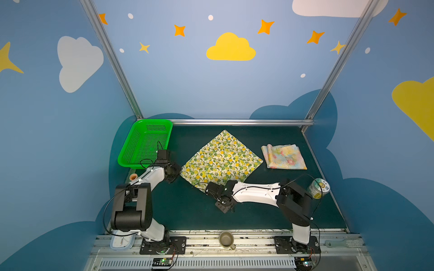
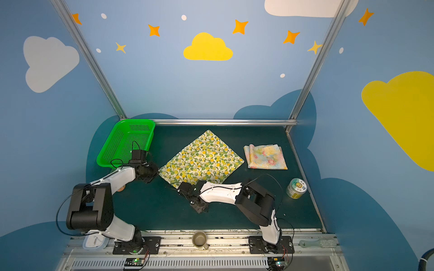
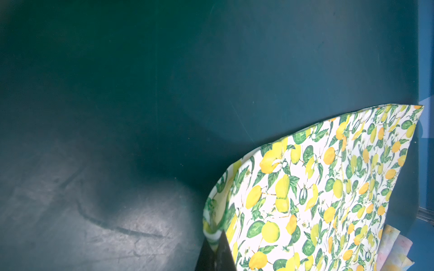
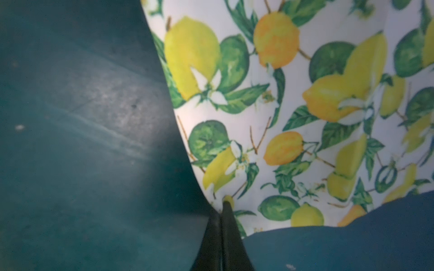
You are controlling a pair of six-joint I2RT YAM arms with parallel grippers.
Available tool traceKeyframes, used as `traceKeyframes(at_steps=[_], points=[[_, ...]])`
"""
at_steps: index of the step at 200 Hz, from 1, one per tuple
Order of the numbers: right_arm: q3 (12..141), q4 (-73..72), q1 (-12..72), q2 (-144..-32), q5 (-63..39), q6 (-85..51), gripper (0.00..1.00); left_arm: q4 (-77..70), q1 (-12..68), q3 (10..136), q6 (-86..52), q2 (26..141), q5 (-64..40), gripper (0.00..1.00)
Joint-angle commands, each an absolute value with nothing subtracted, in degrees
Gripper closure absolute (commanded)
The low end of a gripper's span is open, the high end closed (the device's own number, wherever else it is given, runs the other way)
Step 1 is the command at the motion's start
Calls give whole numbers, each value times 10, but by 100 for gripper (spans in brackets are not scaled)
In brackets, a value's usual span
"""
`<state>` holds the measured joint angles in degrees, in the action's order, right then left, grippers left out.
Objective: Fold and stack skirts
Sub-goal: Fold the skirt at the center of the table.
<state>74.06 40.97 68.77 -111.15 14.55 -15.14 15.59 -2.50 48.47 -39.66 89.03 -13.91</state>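
The dark green table [image 1: 258, 211] carries everything. The lemon skirt [image 1: 220, 159] lies spread near its middle as a diamond, one corner toward the back wall; it is cream, printed with yellow lemons and green leaves. At the back left corner stands the green mesh basket [image 1: 138, 145], tilted a little. Right of the lemon skirt and apart from it, the flowered skirt [image 1: 283, 156] sits folded into a small rectangle (pink blooms on pale yellow). The left gripper [image 3: 217, 237] is pressed together on the lemon skirt's left corner, and the cloth curls up around its tip. The right gripper [image 4: 222, 206] pinches the near corner of the lemon skirt, its two black fingers closed flat against each other with the hem between them. A can [image 1: 319, 188] stands by the right edge, and a mug [image 1: 226, 239] rests on the front rail.
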Motion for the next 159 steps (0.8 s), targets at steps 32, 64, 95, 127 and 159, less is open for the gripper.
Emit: traceKeyframes(at_steps=[32,64,95,127,159], points=[[733,432,699,-1083,167,-146,100,173,-27,512,-404,866,-144,96],[746,450,707,-1048,152,-135,100,199,-29,532,-405,843,-139,96],[758,461,716,-1018,126,-135,100,227,-33,547,-407,815,-132,96],[761,464,720,-985,81,-142,100,256,-40,558,-410,782,-133,96],[759,464,731,-958,60,-146,100,291,-47,569,-409,752,-134,96]])
